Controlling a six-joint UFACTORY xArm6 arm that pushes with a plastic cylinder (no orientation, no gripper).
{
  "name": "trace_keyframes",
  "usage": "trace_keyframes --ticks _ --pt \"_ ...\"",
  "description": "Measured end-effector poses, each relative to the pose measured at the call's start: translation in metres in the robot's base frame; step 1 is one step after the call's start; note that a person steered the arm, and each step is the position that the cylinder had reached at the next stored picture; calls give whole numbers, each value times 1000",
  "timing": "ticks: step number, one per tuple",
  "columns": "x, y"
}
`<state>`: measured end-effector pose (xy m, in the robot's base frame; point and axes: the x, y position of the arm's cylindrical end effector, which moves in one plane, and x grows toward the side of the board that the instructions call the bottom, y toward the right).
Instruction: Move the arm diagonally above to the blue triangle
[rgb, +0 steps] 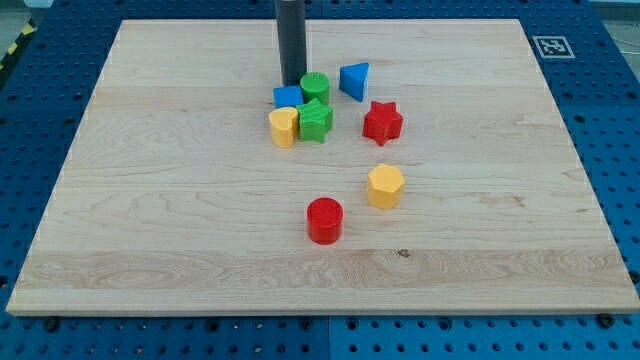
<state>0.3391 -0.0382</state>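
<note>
Pale smooth wooden board (150, 200), matt dark rod (292, 40)

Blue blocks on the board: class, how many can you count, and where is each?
2. The blue triangle sits at the cluster's right, toward the view's top. The blue cube lies just below my tip, beside the green cylinder. None seems hidden.

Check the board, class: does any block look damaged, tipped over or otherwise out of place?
Nothing stands out. All eight blocks sit flat on the wooden board. My tip rests just above the blue cube, beside the green cylinder, with the blue triangle further toward the view's right.
</note>
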Motion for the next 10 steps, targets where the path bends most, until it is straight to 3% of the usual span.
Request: trace_keyframes --ticks 2,3,6,10 --pt "29 0" --pt "21 0" --pt "-79 30" --pt "-76 133"
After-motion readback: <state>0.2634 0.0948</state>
